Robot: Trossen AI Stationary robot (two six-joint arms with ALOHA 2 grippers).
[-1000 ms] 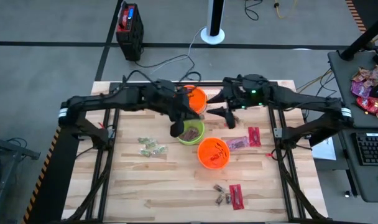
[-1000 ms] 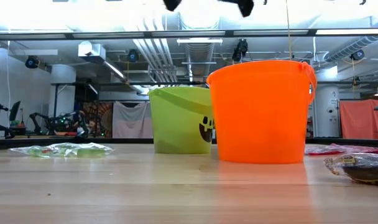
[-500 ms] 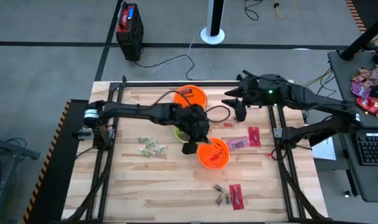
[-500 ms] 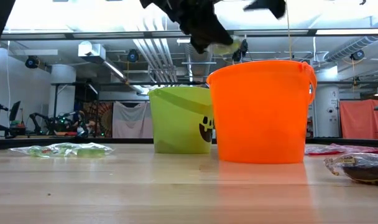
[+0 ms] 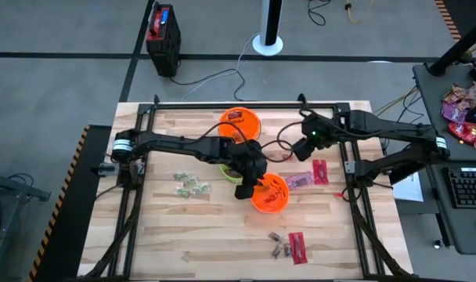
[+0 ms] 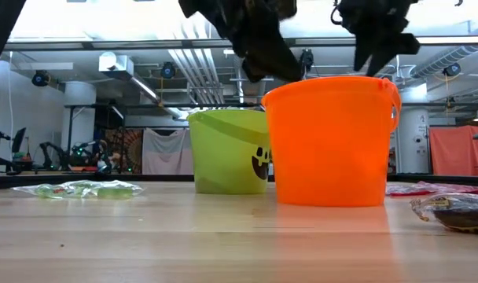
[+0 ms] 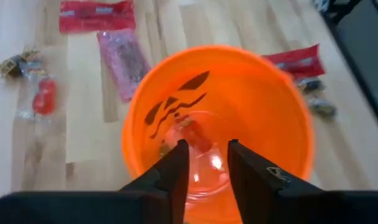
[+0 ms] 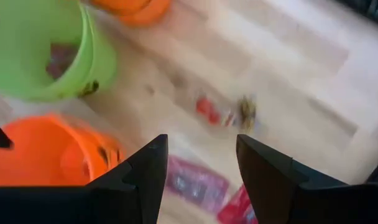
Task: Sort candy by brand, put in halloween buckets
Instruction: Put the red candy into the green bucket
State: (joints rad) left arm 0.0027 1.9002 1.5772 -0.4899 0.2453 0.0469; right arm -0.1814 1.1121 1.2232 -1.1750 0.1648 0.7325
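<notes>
The left hand (image 5: 247, 186) hangs over the rim of the near orange bucket (image 5: 269, 193) in the middle of the wooden bench (image 5: 183, 227), its fingers (image 7: 176, 168) set narrowly apart with nothing between them. Seen past those fingers, a few wrapped sweets lie at the bottom of that bucket. The right hand (image 5: 307, 146) hovers above the bench near its far right part, over bare wood between the buckets and the loose packets, its fingers (image 8: 148, 171) partly open and empty.

The lime green bucket (image 5: 236, 168) stands just behind the near orange one, partly covered by the left arm, with dark pieces inside it. A second orange bucket (image 5: 239, 122) sits farther back, a red packet showing within.

Candy remains scattered on the bench: a pink-purple packet (image 5: 299, 180) and a red packet (image 5: 319, 171) just right of the near orange bucket, another red packet (image 5: 297, 246) with small dark brown pieces (image 5: 280, 247) beside it toward the front edge, and a cluster of pale green wrapped bits (image 5: 189, 186) on the left side.
</notes>
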